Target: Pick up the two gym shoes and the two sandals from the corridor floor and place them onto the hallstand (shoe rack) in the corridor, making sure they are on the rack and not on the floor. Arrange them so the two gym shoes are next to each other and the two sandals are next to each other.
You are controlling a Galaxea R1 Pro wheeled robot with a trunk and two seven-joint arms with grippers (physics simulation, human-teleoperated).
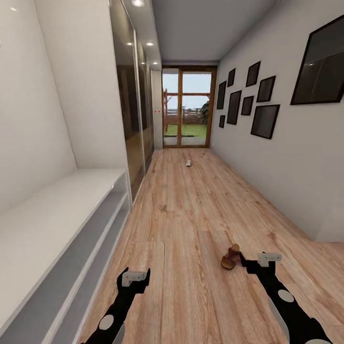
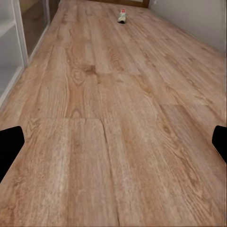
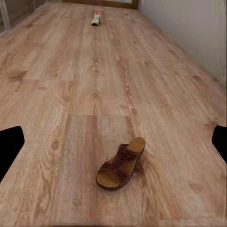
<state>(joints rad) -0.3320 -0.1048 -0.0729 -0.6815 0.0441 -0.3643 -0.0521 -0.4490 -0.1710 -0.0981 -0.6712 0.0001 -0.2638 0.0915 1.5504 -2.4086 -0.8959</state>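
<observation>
Head view: a small brown leather sandal [image 1: 231,257] lies on the light wood-plank floor [image 1: 191,215], just beside the right gripper [image 1: 259,260]. Both it and the left gripper [image 1: 135,276] are spread wide, holding nothing. A white gym shoe [image 1: 189,162] sits far off.

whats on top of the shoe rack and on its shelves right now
The hallstand has a bare flat top with no shoes on it. The visible parts of its two open shelves look bare too, but their inner depths are hidden. One sandal and one gym shoe lie on the corridor floor.
</observation>
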